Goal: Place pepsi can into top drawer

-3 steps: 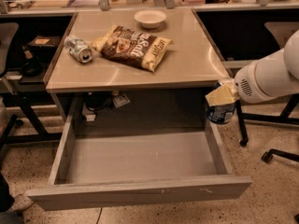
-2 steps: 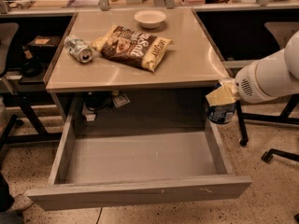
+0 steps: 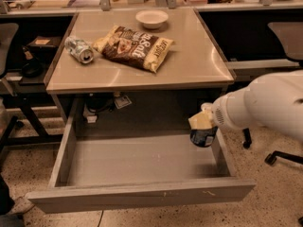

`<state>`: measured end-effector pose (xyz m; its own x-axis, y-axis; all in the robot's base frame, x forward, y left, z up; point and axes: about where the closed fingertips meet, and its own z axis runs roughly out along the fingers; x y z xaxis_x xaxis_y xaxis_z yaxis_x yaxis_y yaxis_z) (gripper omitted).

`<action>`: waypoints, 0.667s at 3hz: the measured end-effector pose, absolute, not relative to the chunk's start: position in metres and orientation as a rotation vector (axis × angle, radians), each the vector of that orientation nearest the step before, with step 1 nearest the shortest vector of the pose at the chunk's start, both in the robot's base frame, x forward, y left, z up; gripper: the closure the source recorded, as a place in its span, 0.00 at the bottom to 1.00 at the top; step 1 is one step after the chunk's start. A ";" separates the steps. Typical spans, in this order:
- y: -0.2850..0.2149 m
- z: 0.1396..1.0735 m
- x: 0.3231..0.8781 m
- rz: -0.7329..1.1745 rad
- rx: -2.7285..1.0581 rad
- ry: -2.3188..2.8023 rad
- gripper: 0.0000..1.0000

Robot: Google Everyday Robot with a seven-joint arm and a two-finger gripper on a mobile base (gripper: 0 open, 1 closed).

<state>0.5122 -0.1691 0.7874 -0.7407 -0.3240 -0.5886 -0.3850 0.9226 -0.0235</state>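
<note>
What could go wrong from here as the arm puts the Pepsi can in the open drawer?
The gripper holds the pepsi can close to the right wall of the top drawer, so lowering straight down might clip that wall or drop it outside. Released from up here, it could tip and roll.

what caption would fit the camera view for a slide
The gripper holds the pepsi can at the right rear of the open top drawer, below the tan table.
</note>
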 end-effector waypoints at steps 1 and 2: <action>-0.142 0.746 0.508 0.161 -0.442 2.502 1.00; -0.118 0.715 0.495 0.231 -0.336 2.561 1.00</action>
